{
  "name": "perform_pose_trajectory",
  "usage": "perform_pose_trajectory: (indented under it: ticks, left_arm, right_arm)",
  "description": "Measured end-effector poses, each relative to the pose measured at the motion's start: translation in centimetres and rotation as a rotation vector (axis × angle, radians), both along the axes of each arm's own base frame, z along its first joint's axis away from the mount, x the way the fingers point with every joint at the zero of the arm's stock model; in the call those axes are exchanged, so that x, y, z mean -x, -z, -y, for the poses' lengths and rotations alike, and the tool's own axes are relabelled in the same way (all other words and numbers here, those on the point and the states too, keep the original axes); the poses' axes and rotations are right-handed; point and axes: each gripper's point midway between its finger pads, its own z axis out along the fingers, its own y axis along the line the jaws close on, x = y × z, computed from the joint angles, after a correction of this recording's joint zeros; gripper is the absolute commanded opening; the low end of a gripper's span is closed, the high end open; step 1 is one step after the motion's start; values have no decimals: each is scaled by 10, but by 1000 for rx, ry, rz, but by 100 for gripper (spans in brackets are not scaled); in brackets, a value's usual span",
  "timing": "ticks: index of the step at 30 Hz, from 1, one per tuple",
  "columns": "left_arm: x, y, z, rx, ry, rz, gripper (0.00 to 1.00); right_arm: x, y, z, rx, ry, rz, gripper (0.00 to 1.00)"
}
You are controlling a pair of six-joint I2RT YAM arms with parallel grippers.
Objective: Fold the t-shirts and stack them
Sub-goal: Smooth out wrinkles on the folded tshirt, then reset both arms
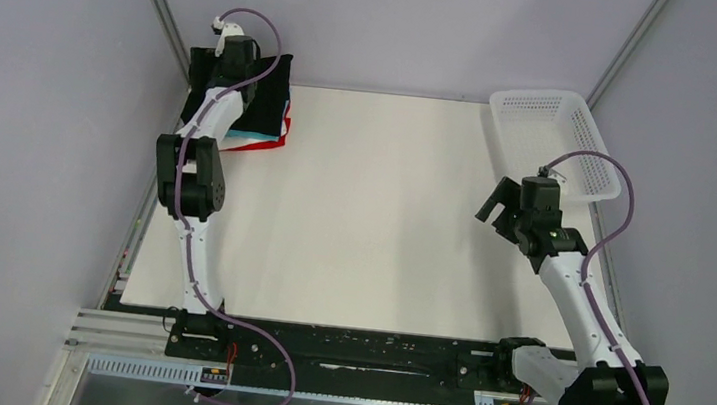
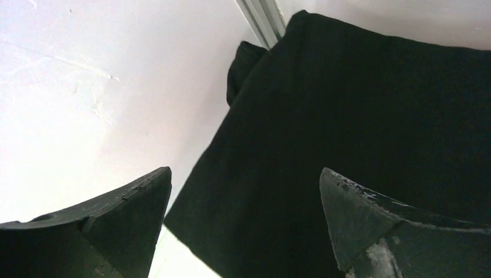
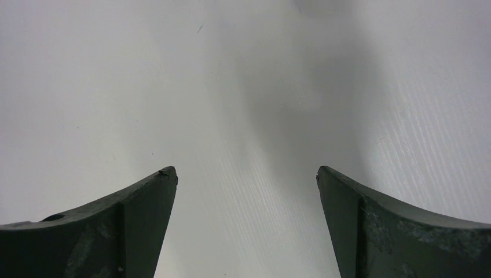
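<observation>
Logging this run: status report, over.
Left gripper open, over black shirt. Right gripper open, empty, above table. Black shirt tops stack, far left corner. Basket far right, not in the way.

Bright even overhead light, faint soft shadows, left wrist view blown out beside the black t-shirt (image 2: 359,127), blurred grey shadow on the table (image 3: 278,87) in right wrist view

Black t-shirt (image 1: 264,87), white mesh basket (image 1: 553,132)
</observation>
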Motion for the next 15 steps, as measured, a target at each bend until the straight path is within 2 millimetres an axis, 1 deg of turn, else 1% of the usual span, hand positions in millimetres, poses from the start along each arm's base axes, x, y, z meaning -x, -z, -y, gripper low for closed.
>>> perform_pose_trajectory:
  ticks: [3,7,9,12,15]
  left_arm:
    - [12,-11,13,50,23,34,99]
    - [24,-40,32,112,42,123,99]
    - [34,-53,41,140,51,163,99]
    - [56,-65,57,191,71,199,99]
    - [85,-72,79,290,107,243,99]
  right_arm:
    - [1,-7,1,-2,4,28,100]
    - [7,-17,2,-7,5,70,99]
    - [12,-20,2,-10,5,90,98]
    - [19,-24,3,-13,4,113,98]
    - [24,-25,3,-19,4,131,98]
